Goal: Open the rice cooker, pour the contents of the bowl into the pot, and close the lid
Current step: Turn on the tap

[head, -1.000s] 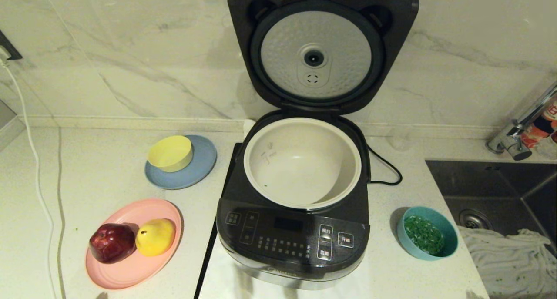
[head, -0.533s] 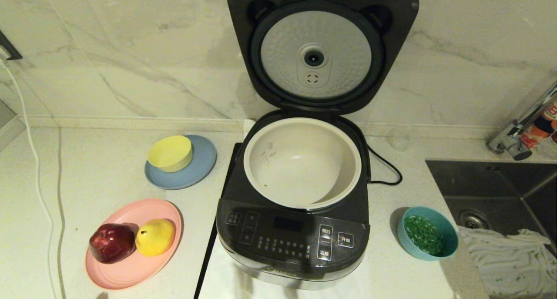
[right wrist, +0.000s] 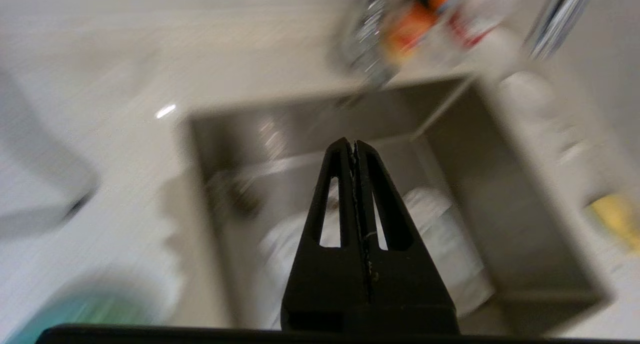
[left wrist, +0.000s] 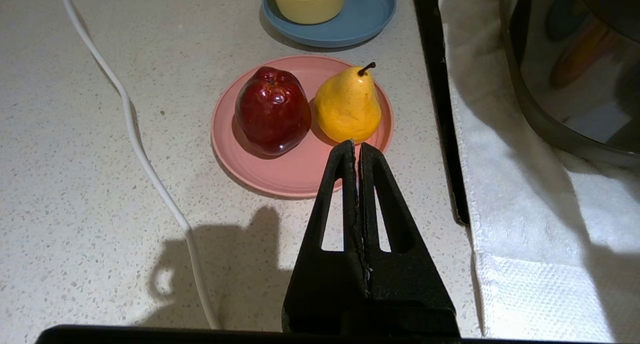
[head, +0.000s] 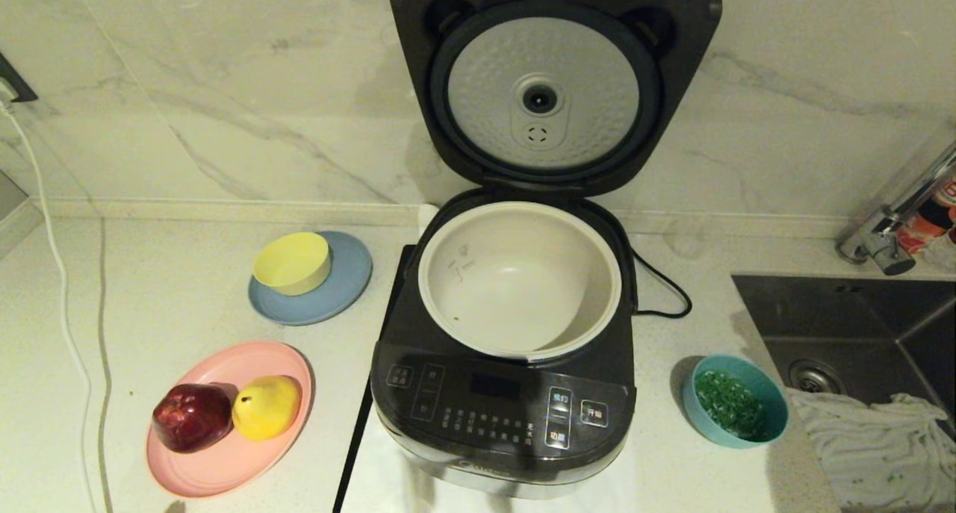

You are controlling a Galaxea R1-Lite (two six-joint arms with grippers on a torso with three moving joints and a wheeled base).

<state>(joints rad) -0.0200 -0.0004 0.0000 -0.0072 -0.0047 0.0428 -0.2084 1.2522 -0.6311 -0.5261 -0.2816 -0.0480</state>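
Cooker sits mid-counter w/ lid up; pot inside, nearly bare. Bowl of green bits stands just right of cooker, near sink. R gripper closed, empty, above sink; L gripper closed, empty, near fruit plate.

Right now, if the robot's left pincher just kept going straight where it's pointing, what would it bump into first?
Probably the yellow pear on the pink plate. The shut left gripper points right at it, though depth is hard to judge.
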